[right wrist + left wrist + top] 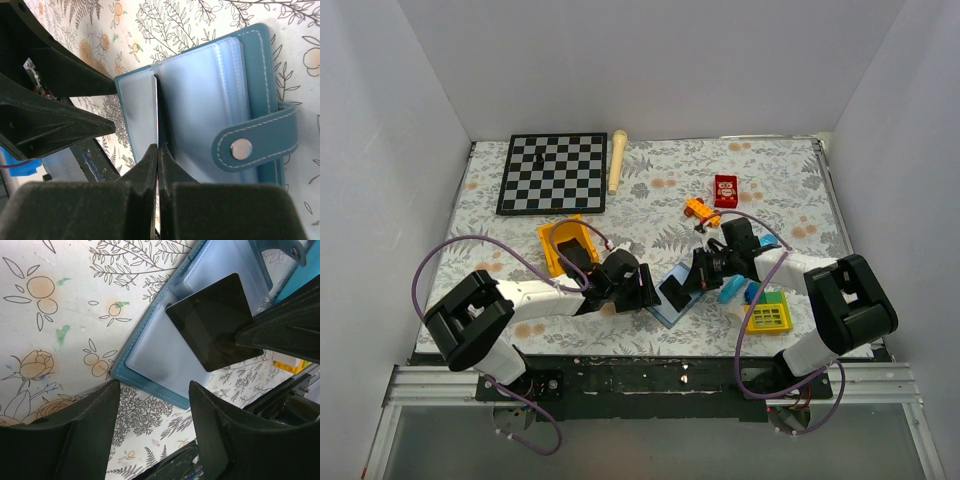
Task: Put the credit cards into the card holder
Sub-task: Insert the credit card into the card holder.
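The card holder (165, 355) lies open on the flowered table, slate-blue outside with pale clear pockets inside (200, 95); its snap tab (250, 145) hangs off one edge. My right gripper (158, 148) is shut on a black credit card (212, 322), held on edge over the open holder (672, 310), its lower edge against the inner pockets. Whether it sits in a pocket I cannot tell. My left gripper (155, 387) stands open just beside the holder's near edge, with only table and that edge between its fingers. In the top view both grippers (645, 290) (692, 278) meet at the holder.
A chessboard (552, 172) and a wooden stick (617, 160) lie at the back left. A red box (726, 190) and an orange toy (700, 210) sit behind the right arm. An orange tray (565, 245), a bright blue toy (730, 291) and a yellow-green keypad toy (769, 314) lie close by.
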`<state>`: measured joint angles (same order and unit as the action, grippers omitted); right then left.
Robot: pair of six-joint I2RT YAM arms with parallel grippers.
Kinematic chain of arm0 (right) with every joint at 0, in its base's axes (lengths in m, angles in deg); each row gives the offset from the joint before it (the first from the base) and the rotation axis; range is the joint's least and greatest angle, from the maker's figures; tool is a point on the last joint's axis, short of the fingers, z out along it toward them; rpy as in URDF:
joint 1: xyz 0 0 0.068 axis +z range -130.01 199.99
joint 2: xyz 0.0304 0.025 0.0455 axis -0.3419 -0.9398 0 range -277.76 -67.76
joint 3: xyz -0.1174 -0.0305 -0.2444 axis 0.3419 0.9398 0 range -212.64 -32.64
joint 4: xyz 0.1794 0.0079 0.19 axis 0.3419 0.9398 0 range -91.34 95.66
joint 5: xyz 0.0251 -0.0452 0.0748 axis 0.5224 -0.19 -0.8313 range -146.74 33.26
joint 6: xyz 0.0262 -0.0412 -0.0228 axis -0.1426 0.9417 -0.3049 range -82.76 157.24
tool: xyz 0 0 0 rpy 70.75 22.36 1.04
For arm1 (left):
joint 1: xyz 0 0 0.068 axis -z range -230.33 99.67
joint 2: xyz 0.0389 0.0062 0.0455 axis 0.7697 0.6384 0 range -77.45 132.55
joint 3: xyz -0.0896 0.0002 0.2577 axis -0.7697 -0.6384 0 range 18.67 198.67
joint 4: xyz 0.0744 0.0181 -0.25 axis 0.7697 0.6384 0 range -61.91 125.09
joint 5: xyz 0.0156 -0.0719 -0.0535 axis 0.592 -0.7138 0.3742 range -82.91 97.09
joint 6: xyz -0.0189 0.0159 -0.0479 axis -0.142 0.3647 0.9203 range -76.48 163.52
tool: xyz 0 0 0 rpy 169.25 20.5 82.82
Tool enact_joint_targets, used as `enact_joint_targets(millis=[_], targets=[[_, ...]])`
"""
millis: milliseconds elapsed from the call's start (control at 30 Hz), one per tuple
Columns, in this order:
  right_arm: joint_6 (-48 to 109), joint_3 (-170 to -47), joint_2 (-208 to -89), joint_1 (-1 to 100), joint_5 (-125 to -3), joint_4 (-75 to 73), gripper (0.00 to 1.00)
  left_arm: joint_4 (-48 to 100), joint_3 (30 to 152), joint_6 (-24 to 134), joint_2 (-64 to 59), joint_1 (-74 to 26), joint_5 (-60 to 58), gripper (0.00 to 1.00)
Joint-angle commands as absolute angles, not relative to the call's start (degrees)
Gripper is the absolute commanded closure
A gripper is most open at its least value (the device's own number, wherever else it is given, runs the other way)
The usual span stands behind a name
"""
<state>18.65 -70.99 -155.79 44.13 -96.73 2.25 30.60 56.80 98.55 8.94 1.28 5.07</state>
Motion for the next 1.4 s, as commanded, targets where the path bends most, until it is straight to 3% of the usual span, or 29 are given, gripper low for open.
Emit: enact_joint_targets(millis=[0,200,567,900,1367], targets=[[15.9,-69.1,-155.7,45.0,-98.2,-3.0,0.99,31.8,58.5,97.7,9.4,1.5,6.3,0.43],[10.8,-65.6,-153.8,45.6,-96.2,-10.4,0.99,32.0,58.4,97.9,9.4,1.6,6.3,0.44],[20.7,-74.3,-150.6,45.5,-92.1,2.5,0.99,32.6,58.0,98.0,8.5,1.6,8.1,0.43],[24.5,-74.4,-149.0,45.2,-86.1,6.5,0.99,32.8,57.4,98.1,7.7,1.5,8.4,0.44],[22.3,-70.6,-148.5,45.2,-88.1,5.5,0.99,32.8,57.3,98.1,7.5,1.5,8.4,0.44]])
